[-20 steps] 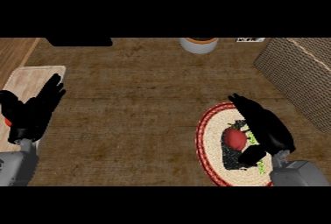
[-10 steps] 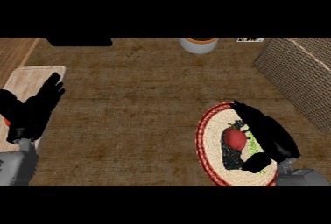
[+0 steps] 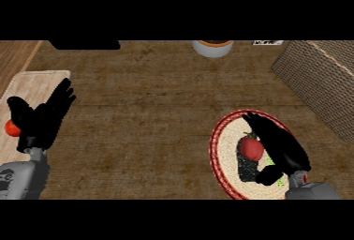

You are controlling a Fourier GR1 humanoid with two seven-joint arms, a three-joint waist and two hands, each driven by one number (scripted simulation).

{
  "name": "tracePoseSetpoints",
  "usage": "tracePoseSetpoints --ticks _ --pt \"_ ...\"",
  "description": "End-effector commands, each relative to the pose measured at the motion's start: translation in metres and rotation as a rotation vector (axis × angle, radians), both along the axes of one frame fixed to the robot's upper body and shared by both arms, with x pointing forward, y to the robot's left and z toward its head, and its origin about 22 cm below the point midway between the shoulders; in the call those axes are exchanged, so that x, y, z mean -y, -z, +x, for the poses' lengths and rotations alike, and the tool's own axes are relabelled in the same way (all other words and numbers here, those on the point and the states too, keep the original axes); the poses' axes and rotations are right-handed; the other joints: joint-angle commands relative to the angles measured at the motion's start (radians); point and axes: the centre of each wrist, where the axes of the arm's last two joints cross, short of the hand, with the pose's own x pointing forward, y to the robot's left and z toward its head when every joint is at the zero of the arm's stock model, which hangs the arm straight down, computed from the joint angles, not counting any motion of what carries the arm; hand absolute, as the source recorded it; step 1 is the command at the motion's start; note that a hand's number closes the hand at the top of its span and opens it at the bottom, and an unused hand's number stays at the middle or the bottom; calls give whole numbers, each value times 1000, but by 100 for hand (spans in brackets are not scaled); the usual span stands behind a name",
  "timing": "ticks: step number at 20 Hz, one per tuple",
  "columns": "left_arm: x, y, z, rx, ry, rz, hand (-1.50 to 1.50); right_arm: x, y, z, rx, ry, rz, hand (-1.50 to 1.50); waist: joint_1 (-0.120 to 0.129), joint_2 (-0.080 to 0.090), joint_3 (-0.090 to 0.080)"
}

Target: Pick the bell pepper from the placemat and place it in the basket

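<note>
A red bell pepper (image 3: 252, 147) lies on a round placemat (image 3: 226, 140) with a red rim at the lower right. My right hand (image 3: 278, 146) is over the placemat, just right of the pepper and against it, fingers straight and pointing up-left, thumb low near the mat's near side. It hides part of the mat. The woven basket (image 3: 319, 79) stands at the right edge, beyond the placemat. My left hand (image 3: 43, 117) rests open at the left, fingers up.
A pale cutting board (image 3: 34, 89) lies at the left edge under my left hand, with a small red object (image 3: 11, 127) on it. A white and orange container (image 3: 212, 47) stands at the far edge, a dark object (image 3: 83, 45) at the far left.
My right hand has slid down and nearer over the placemat, closing alongside the pepper. The left hand has moved a little to the right.
</note>
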Motion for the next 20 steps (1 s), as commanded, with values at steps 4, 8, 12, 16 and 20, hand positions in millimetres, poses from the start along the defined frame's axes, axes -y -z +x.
tracePoseSetpoints --ticks 4,8,12,16,20 --pt "-4 4 -7 6 -18 -1 0 12 17 5 0 12 -59 -150 1 0 0" --pt "-3 6 -15 -15 9 11 0 -15 18 2 -24 -77 -154 150 4 -1 0" --pt "-1 5 15 3 -2 4 0 -18 37 22 -26 -72 -177 150 0 1 0" --pt "10 11 -1 -8 9 2 0 -2 37 8 -29 -84 -168 150 0 0 0" --pt "7 -8 4 -16 18 -3 0 -10 30 12 -40 -104 -183 150 -1 0 0"
